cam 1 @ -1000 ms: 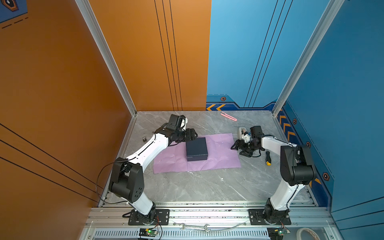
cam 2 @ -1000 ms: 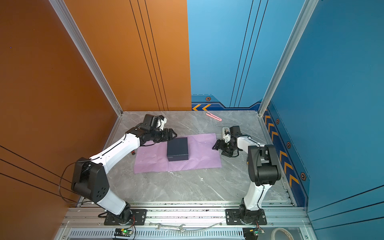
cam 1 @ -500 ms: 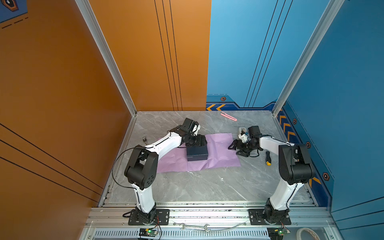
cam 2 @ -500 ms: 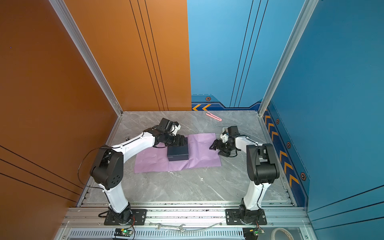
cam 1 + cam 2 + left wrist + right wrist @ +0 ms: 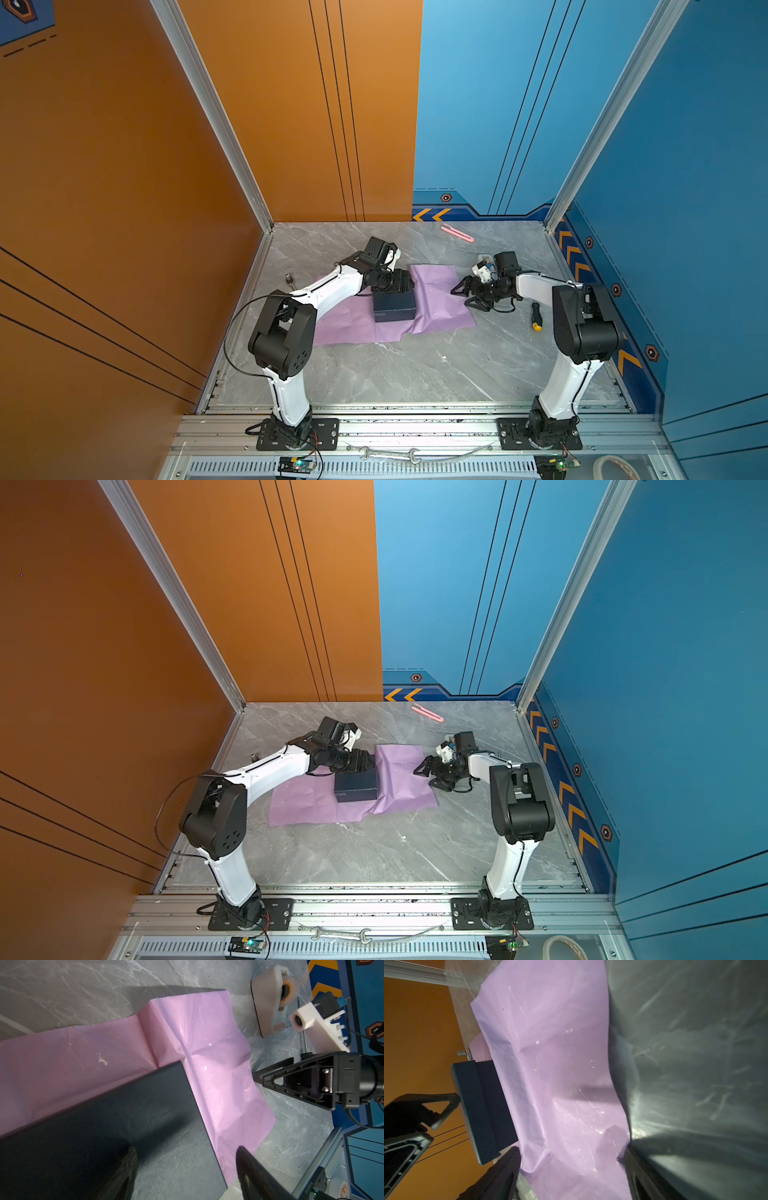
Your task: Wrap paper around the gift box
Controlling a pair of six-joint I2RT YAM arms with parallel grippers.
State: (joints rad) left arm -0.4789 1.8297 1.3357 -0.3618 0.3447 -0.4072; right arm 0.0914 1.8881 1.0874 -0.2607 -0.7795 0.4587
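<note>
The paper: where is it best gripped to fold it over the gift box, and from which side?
Grip the paper at its free right edge, coming low from the right, where the open right end effector is. That edge looks lifted off the table; the gift box pins the middle.

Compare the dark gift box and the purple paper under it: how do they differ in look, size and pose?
The gift box is dark navy; the paper is lilac. The gift box is a solid block with height; the paper is a thin, creased sheet. The paper covers far more of the table than the gift box, which sits on it. Both are rectangular in outline.
</note>
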